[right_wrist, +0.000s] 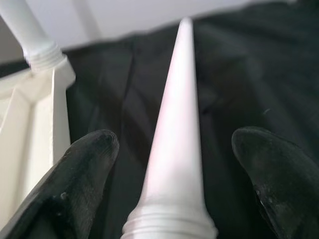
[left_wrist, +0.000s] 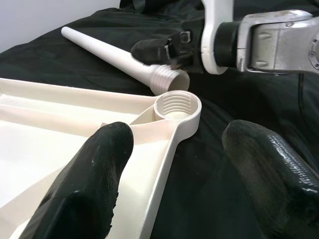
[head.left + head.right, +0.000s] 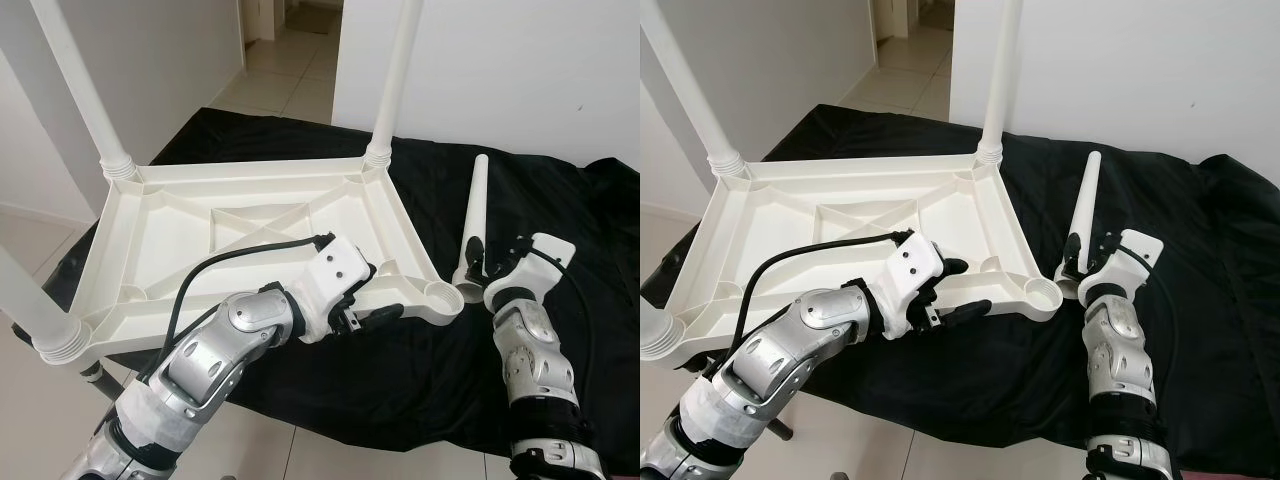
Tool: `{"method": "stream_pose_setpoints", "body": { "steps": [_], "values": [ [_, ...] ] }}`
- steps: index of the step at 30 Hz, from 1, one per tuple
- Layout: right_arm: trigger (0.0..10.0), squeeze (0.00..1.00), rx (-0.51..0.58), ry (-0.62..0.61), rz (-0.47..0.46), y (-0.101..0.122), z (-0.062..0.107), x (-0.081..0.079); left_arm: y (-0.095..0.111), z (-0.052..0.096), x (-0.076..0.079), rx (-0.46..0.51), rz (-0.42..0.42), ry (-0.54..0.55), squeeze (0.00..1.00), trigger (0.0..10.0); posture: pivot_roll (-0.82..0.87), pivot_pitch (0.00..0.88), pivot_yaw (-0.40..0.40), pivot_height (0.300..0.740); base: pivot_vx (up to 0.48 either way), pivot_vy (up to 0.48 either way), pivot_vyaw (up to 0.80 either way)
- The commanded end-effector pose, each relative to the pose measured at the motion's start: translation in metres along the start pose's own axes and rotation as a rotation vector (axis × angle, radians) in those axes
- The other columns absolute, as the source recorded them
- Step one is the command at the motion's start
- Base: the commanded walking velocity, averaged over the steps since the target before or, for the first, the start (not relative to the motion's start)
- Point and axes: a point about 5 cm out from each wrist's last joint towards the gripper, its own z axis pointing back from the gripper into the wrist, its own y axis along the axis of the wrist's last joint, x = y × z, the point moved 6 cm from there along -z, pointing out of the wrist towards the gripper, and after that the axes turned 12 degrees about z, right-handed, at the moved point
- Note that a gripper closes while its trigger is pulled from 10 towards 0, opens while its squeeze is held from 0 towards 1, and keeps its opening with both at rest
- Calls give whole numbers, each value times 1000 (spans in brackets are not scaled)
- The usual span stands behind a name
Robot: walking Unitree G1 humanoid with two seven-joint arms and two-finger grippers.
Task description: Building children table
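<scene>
1. L gripper [image 3: 372,300] sat at near edge of upturned tabletop [image 3: 240,225]; fingers [image 2: 84,189] spread, one over the rim, other out over black cloth [image 3: 560,210]. Touching rim or only hovering: couldn't tell.
2. Just past it: empty threaded socket [image 2: 177,105] at near-right corner, open end up, nothing in it.
3. Right beside socket: loose leg [image 3: 473,215], threaded end almost at socket lip, not in it. Lying flat, tip pointing away.
4. R gripper [image 3: 478,268] down at leg's threaded end; fingers [image 1: 79,174] stood wide either side of leg in wrist view, so gripped or only straddled: couldn't tell.
5. Farther back: legs already seated at other corners, far-right leg [image 3: 393,75], far-left leg [image 3: 85,90], near-left leg [image 3: 25,300], all upright.
6. Step in hand, by judgement: fitting 4th and last leg.
7. Next, prob.: firm hold on leg, threaded end lined up square over socket, lowered in, twisted home, w/ L gripper steadying tabletop vs. turning.
</scene>
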Motion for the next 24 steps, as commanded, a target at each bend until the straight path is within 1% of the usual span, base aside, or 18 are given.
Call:
{"method": "stream_pose_setpoints", "body": {
  "steps": [1,5,9,11,12,13,15,16,17,18,19,24],
  "values": [
    [10000,0,-46,7,-3,-7,-3,-1,-3,-1,10,-26,-19,-99,0,10000,-47,0,-28,740,0,0,0],
    [10000,0,-59,23,11,-7,-7,-6,1,-3,8,-16,-21,-91,0,10000,-48,0,-29,740,0,0,0],
    [10000,0,-142,31,42,-17,-11,-12,1,-3,7,-11,-21,-87,0,10000,-46,0,-32,740,0,0,0],
    [10000,0,-142,31,42,-17,-11,-12,1,-3,7,-11,-21,-87,0,10000,-46,0,-32,740,0,0,0],
    [10000,0,-169,36,52,-21,-11,-14,2,-3,7,-9,-21,-84,0,10000,-41,0,-36,740,0,0,0],
    [10000,0,-169,36,52,-21,-11,-14,2,-3,7,-9,-21,-84,0,10000,-41,0,-36,740,0,0,0],
    [10000,0,-234,42,78,-34,-10,-19,2,-2,7,-6,-25,-78,0,10000,-28,0,-48,740,0,0,0],
    [10000,0,-234,42,78,-34,-10,-19,2,-2,7,-6,-25,-78,0,10000,-28,0,-48,740,0,0,0],
    [10000,0,-267,43,87,-41,-8,-20,3,-2,6,-5,-26,-74,0,10000,-28,0,-48,740,0,0,0],
    [10000,0,-267,43,87,-41,-8,-20,3,-2,6,-5,-26,-74,0,10000,-28,0,-48,740,0,0,0],
    [10000,0,-288,44,97,-46,-7,-21,3,-1,6,-3,-25,-71,0,10000,-25,0,-49,740,0,0,0],
    [10000,0,-329,45,71,-54,-5,-23,4,-1,7,1,-24,-66,0,10000,-20,0,-55,740,0,0,0]
  ]
}}
